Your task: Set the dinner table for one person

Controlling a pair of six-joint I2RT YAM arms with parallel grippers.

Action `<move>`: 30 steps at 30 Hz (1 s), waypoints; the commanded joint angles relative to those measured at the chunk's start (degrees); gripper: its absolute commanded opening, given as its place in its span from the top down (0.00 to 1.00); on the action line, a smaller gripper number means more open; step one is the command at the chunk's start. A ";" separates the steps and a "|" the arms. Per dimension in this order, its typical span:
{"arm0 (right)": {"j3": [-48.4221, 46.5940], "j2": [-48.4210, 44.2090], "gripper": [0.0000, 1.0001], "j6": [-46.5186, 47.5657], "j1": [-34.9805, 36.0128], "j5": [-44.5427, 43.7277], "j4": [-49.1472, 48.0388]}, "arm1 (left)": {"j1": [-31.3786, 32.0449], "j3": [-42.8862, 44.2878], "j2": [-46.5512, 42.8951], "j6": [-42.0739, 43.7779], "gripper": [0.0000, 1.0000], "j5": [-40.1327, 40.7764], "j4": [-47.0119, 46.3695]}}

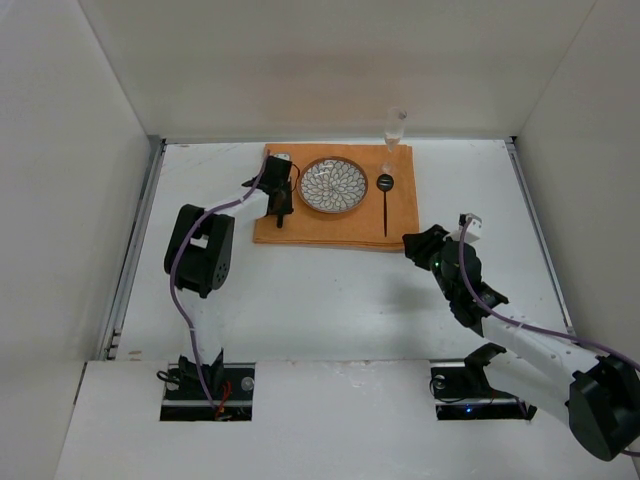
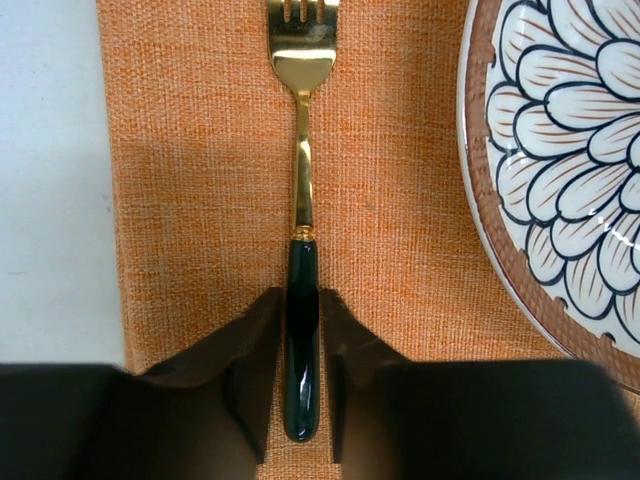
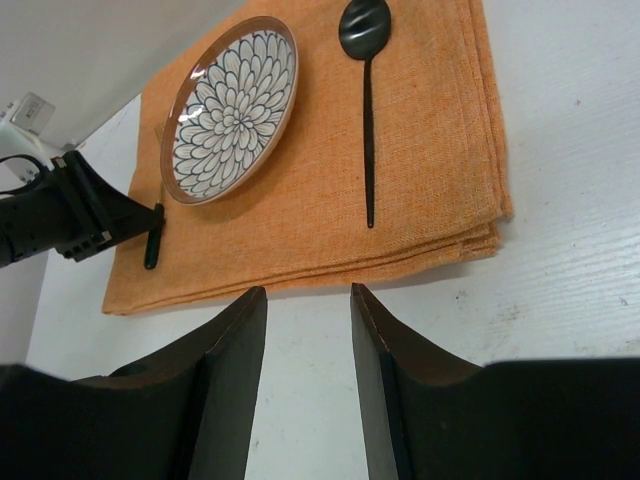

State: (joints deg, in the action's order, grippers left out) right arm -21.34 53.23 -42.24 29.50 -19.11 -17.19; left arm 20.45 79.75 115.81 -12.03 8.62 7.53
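On the white dinner table [image 1: 330,300] lies an orange cloth mat [image 1: 300,228]. It carries a flower-patterned plate [image 1: 333,185], a black spoon [image 1: 386,200] to its right and a gold fork [image 2: 302,150] with a dark handle to its left. A clear glass [image 1: 394,130] stands at the mat's far right corner. My left gripper [image 2: 300,300] straddles the fork's handle, jaws slightly parted, a thin strip of mat showing on each side; the fork lies flat on the mat. My right gripper [image 3: 308,292] hovers open and empty over bare table just off the mat's near right corner.
Thin metal rails [image 1: 135,250] run along both side edges of the table, and white walls enclose it on three sides. In the right wrist view the left gripper [image 3: 90,215] shows beside the plate [image 3: 232,105] and the spoon [image 3: 368,120].
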 commanded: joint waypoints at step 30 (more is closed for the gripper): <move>-5.46 9.96 0.79 0.40 2.19 0.39 -3.20 | 14.74 -50.55 -56.46 -26.54 0.00 15.99 -7.88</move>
State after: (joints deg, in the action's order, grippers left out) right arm -24.12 62.85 -42.02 30.94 -18.59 -17.17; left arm 33.34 32.38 64.23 -32.16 22.81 -0.14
